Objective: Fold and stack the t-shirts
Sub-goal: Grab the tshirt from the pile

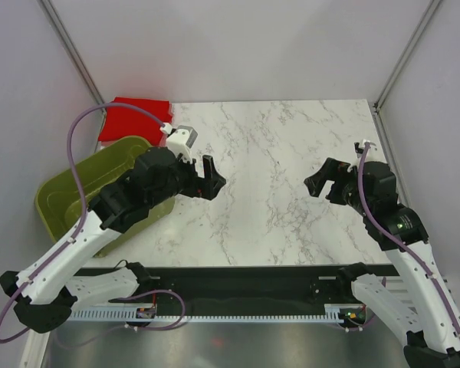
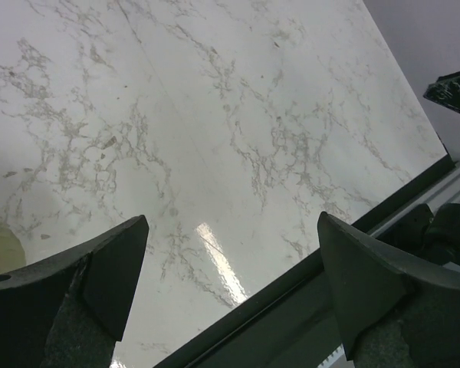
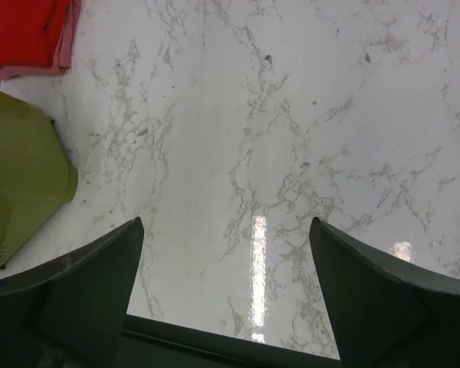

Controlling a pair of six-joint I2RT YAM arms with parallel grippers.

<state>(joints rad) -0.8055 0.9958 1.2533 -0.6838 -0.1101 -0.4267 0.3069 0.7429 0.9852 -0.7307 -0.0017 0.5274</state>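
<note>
Left jaws stand wide apart with nothing between them; right jaws likewise. Both pairs hang above bare worktop [image 1: 276,153], touching nothing, and face each other across the middle.

Directly beneath each pair: white marble-patterned surface only, glossy, with lamp glare showing in both wrist views.

Outward from the left jaws: the olive-green basket [image 1: 65,192] sits just behind and to their left, partly covered by the left arm. Beyond it, in the far left corner, lies the red t-shirt [image 1: 134,116], a flat square bundle touching or just beside the basket's far rim. From the right jaws it is well apart, far across to the left. The right wrist view shows a paler pink edge under the red cloth [image 3: 23,31]; what that is cannot be told.

At least 1 shirt is visible; whether there are more cannot be told. The turquoise one appears in none of the 3 views; the basket interior is largely hidden.

Handling, as a judgement: light, limp cloth that will sag and unfold if lifted by 1 layer. Pinch through all layers at an edge, ideally at 2 corners with 2 arms. The smooth top should let it slide easily.

Room: plain pale walls close on 3 sides, metal posts at the far corners, black rail along the near edge.
</note>
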